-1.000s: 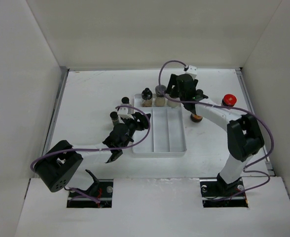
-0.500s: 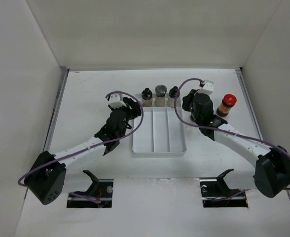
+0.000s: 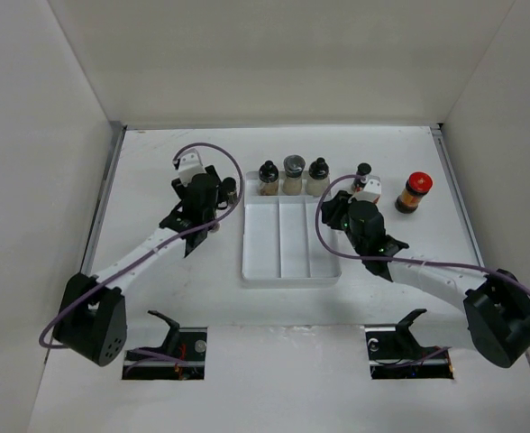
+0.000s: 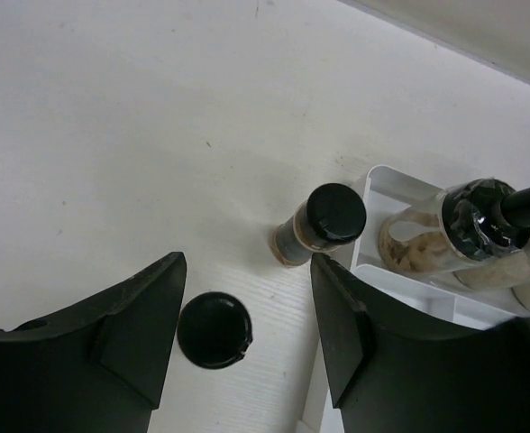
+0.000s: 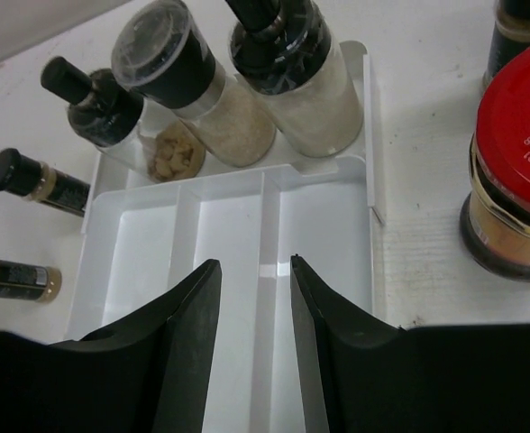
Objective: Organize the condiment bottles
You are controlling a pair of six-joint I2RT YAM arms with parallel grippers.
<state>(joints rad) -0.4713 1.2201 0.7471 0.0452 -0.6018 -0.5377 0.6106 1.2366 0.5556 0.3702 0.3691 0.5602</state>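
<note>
Three condiment bottles stand at the far end of the white tray: a black-capped shaker, a grey-lidded jar and a black-capped bottle. Right of the tray are a slim vial and a red-capped jar. My left gripper hangs open left of the tray, over an upright vial's black cap beside its left finger. A second vial stands just beyond. My right gripper is open and empty over the tray's right divider.
White walls enclose the table on three sides. In the right wrist view two slim vials sit left of the tray and the red-capped jar is close on the right. Both arm bases are at the near edge.
My left gripper has moved back and left, away from the tray. My right gripper has pulled back toward me from the bottles to over the tray, its jaws now less wide apart. A slim vial now shows right of the tray.
</note>
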